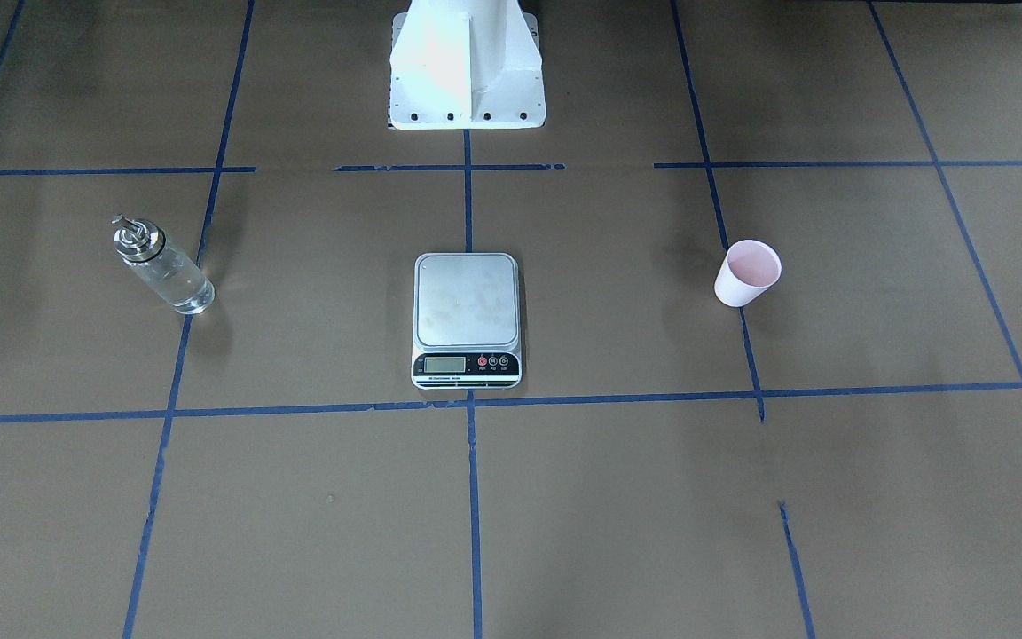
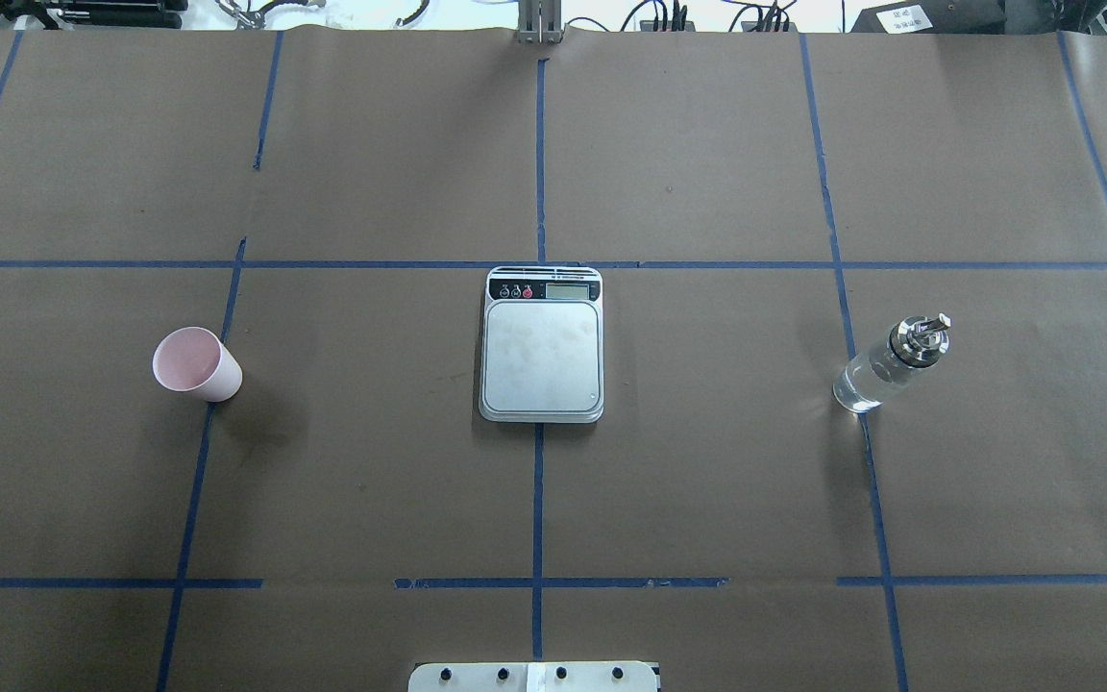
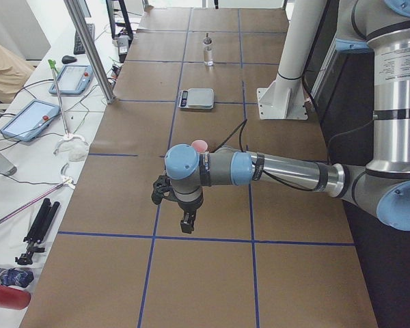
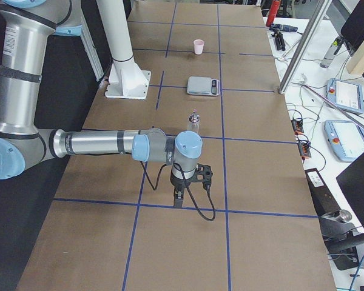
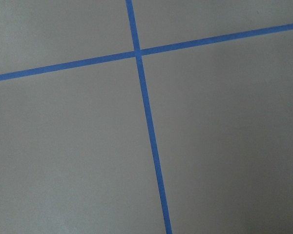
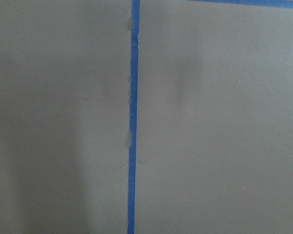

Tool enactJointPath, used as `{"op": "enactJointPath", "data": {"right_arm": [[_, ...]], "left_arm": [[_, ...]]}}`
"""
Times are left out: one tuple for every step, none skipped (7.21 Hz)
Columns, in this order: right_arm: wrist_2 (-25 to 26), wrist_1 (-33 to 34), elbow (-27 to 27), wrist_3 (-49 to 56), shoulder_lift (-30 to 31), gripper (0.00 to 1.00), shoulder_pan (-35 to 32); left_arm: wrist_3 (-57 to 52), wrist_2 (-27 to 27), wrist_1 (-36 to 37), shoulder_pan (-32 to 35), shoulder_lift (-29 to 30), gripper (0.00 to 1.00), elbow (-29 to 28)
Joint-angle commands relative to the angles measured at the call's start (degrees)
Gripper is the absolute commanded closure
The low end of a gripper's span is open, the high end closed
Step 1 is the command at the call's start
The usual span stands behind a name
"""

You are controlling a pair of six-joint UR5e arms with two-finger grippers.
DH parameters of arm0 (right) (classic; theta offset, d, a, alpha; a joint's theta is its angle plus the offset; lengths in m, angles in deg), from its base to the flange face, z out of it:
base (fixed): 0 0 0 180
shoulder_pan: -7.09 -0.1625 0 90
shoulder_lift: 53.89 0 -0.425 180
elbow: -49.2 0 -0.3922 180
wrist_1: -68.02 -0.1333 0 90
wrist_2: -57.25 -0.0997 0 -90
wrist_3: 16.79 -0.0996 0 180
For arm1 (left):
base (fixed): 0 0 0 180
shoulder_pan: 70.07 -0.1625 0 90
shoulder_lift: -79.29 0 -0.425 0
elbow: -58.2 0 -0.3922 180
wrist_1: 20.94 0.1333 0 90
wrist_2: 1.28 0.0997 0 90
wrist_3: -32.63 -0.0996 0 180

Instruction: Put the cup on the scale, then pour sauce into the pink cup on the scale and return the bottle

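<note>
Scale: the scale [image 2: 541, 351] is sitting flat on the brown-papered table [image 2: 707, 461], its black display strip facing away from the robot's white base plate [image 1: 467, 89], and a line of blue tape [image 2: 537, 500] is running under its middle.
Cup: the cup [image 2: 196, 364] is standing upright on the paper on the robot's left of the scale, well apart from it, with its mouth facing up.
Bottle: the bottle [image 2: 890, 367] is standing upright on the robot's right of the scale, well apart, with its silver cap and spout on top.
Sauce: the sauce [image 2: 861, 389] is showing as clear liquid inside the glass.
Left gripper: the left gripper [image 3: 186, 223] is hanging above the table, pointing down, farther from the scale than the cup is. I cannot tell how wide its fingers are standing or whether they are gripping anything.
Right gripper: the right gripper [image 4: 178, 197] is hanging above the table, pointing down, farther from the scale than the bottle is. I cannot tell its opening or hold either.
Wrist views: the 2 wrist cameras are showing only paper and tape.
</note>
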Motion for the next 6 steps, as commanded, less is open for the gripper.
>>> {"op": "enactJointPath", "data": {"right_arm": [[0.0,-0.1,0.0,0.1,-0.2,0.0,0.0],[-0.1,-0.1,0.2,0.5,-0.2,0.0,0.0],[-0.2,-0.2,0.7,0.7,-0.3,0.0,0.0],[-0.2,-0.1,1.2,0.6,-0.3,0.0,0.3],[-0.2,-0.1,1.2,0.2,-1.3,0.0,0.5],[-0.5,0.1,1.1,-0.1,-4.0,0.0,1.3]], "left_arm": [[-0.4,0.5,0.0,0.0,0.0,0.0,0.9],[0.0,0.0,0.0,0.0,-0.1,0.0,0.0],[0.0,0.0,0.0,0.0,-0.1,0.0,1.0],[-0.2,0.5,0.0,0.0,0.0,0.0,1.5],[-0.3,2.0,-2.7,0.0,0.1,0.0,1.5],[-0.2,8.0,-9.6,-0.1,0.0,0.0,-0.9]]}}
